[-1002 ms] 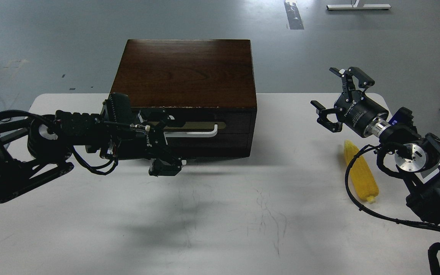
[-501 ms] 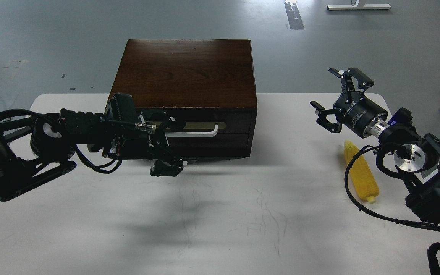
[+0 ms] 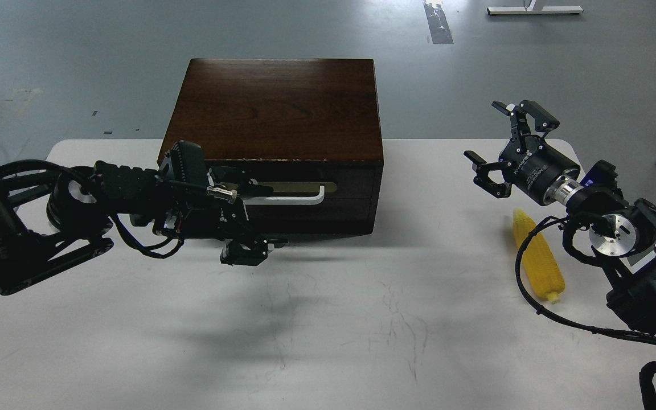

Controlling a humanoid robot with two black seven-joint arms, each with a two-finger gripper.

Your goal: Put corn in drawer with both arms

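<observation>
The yellow corn (image 3: 538,263) lies on the white table at the right, tapered end pointing away from me. The dark brown wooden box (image 3: 277,108) stands at the table's back middle. Its upper drawer (image 3: 351,181) is shut, and its white bar handle (image 3: 296,199) lies along a brass-coloured plate. My left gripper (image 3: 245,215) is open at the drawer front, one finger above the handle's left end and one (image 3: 244,253) below it near the table. My right gripper (image 3: 499,149) is open and empty in the air, just beyond the corn's far end.
The white table (image 3: 328,319) has scuff marks at its middle. My right arm's black cable (image 3: 524,267) hangs next to the corn. A second drawer front (image 3: 316,216) sits below the upper one. Grey floor lies beyond the table.
My left arm has crept a little to the right and closer to the drawer front, and the lower finger has shifted slightly. The right arm and the corn have not moved.
</observation>
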